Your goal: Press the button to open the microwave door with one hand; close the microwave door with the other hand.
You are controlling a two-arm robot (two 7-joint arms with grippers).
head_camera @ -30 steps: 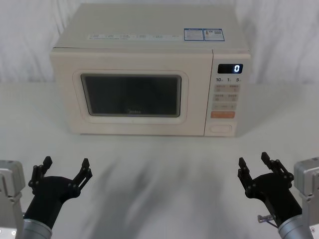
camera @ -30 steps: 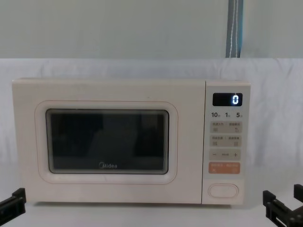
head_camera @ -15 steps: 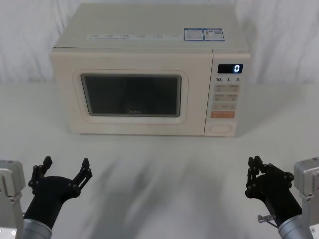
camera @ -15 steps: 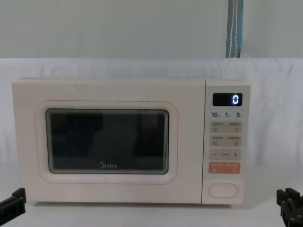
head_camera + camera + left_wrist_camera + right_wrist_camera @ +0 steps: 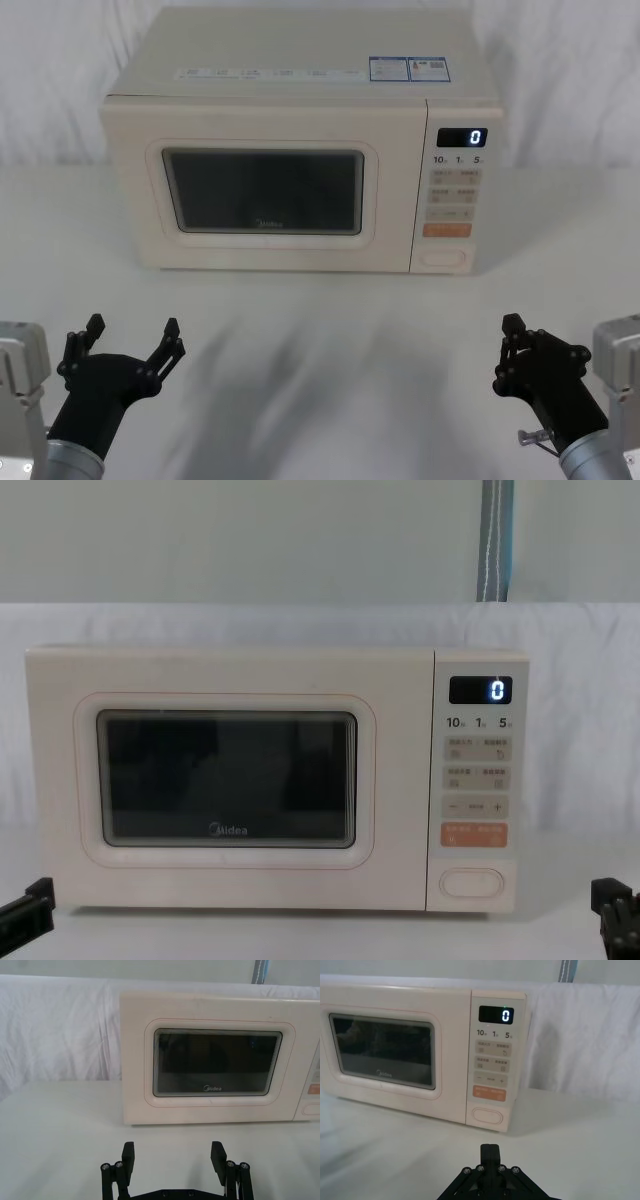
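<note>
- Head view: microwave door (image 5: 263,192) is flush shut on the white table (image 5: 320,320), with the button (image 5: 445,258) at the panel's bottom right. Left hand (image 5: 128,338) is low on the left, fingers spread apart. Right hand (image 5: 510,345) is low on the right, fingers together.
- Left wrist view: the spread fingers (image 5: 128,1155) face the door, well apart from it.
- Right wrist view: the closed fingertips (image 5: 490,1152) sit short of the button.
- Chest view: door shut, display reads 0.

Cream microwave door (image 5: 262,203) with dark window, shut; wide pill-shaped button (image 5: 443,259) beneath the orange key, unpressed.
</note>
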